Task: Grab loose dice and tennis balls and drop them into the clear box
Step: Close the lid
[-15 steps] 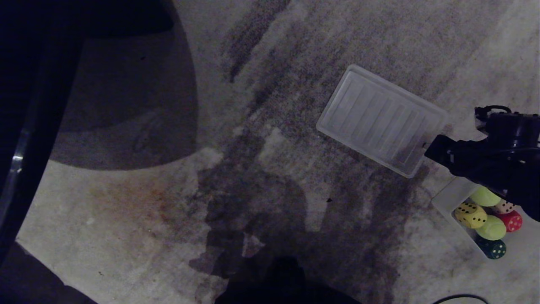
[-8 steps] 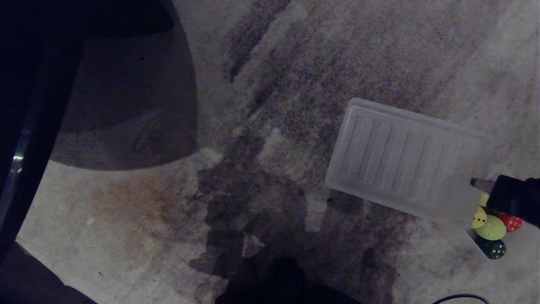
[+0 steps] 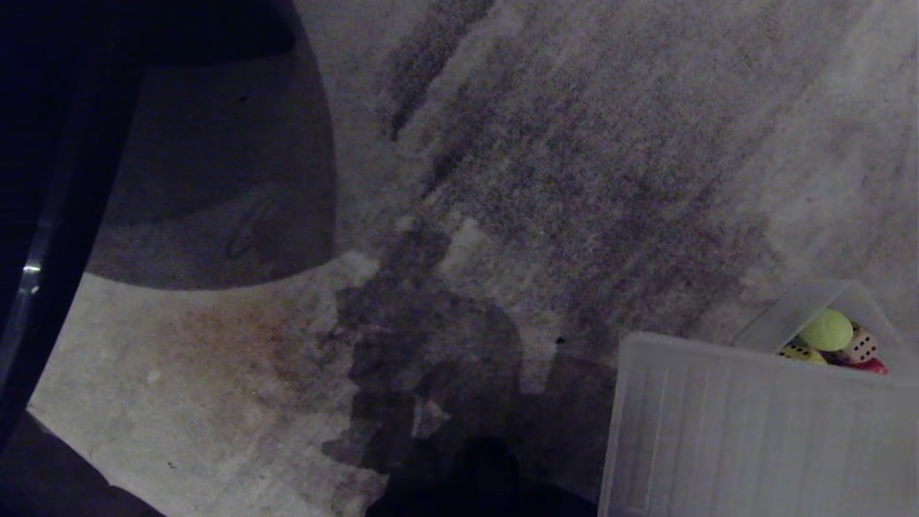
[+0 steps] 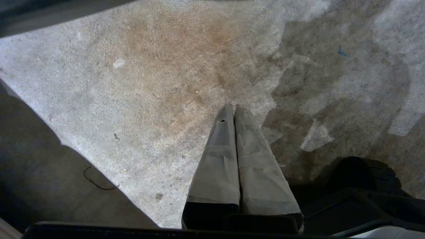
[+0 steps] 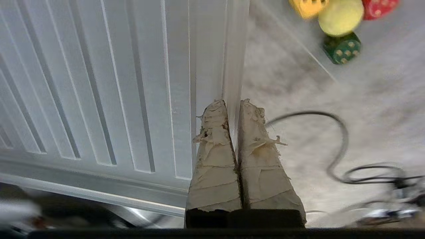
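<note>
The right gripper (image 5: 234, 106) is clenched on the rim of the ribbed translucent lid (image 5: 99, 83), the edge pinched between its two taped fingers (image 5: 215, 159); the ribbed panel spreads away to one side of the jaws, lifted off the carpet (image 5: 298, 99). In the head view the lid (image 3: 754, 431) fills the lower right corner and covers the near part of the clear box (image 3: 782, 319), whose far walls show just beyond the lid's upper edge. Inside the box a tennis ball (image 3: 827, 329) lies against a tan die (image 3: 860, 347), with the top of a yellow die (image 3: 797, 352) and a sliver of a red die (image 3: 872, 366) showing at the lid's edge. From the right wrist, beyond the fingertips and off to the side away from the lid, a second tennis ball (image 5: 340, 16) sits touching a dark green die (image 5: 342, 48), with the yellow die (image 5: 308, 6) and red die (image 5: 378, 6) just past it; the box wall there is only faintly visible. A black cable (image 5: 332, 146) loops over the carpet beside the jaws. The left gripper (image 4: 234, 108) hangs over bare stained carpet (image 4: 149, 83), its fingers pressed together on nothing and no task item near them.
</note>
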Controlling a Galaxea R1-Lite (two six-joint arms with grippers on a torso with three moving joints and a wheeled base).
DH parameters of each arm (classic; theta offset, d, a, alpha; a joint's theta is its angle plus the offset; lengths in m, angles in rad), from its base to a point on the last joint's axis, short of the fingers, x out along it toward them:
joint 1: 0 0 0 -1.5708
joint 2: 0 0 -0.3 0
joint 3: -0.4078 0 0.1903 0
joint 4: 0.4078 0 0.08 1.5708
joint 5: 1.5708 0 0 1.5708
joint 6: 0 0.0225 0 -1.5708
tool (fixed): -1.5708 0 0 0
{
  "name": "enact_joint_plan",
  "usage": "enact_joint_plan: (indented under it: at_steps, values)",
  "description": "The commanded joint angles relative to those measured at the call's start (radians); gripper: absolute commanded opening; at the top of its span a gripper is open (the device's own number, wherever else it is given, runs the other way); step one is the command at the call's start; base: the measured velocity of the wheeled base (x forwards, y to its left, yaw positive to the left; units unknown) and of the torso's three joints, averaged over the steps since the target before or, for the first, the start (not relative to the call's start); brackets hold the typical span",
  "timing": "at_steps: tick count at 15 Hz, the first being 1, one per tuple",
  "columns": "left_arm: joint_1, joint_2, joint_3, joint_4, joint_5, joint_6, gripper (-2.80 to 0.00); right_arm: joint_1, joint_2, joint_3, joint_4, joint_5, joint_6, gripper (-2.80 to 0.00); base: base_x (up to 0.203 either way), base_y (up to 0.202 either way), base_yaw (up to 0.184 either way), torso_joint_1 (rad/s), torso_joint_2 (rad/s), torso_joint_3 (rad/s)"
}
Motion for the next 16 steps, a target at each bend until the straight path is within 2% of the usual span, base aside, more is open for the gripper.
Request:
enact_joint_plan:
  at_steps: [1,4,7,16]
  values:
    - [0.000,0.001,0.002,0.000,0.001,-0.001,-2.80,-0.008,-0.189,0.063,0.038,0.002,-0.078,-2.80,0.000,0.000,0.000,0.000,0.00,0.000]
    - [0.000,0.001,0.002,0.000,0.001,-0.001,-2.80,0.005,-0.257,0.109,0.041,0.002,-0.054,-2.80,0.000,0.000,0.000,0.000,0.00,0.000]
    - [0.000,0.000,0.002,0.000,0.001,-0.001,-2.80,0.025,-0.433,0.153,0.056,0.014,-0.069,-2.80,0.000,0.000,0.000,0.000,0.00,0.000]
    - [0.000,0.001,0.002,0.000,0.001,-0.001,-2.80,0.032,-0.444,0.166,0.063,0.018,-0.056,-2.80,0.000,0.000,0.000,0.000,0.00,0.000]
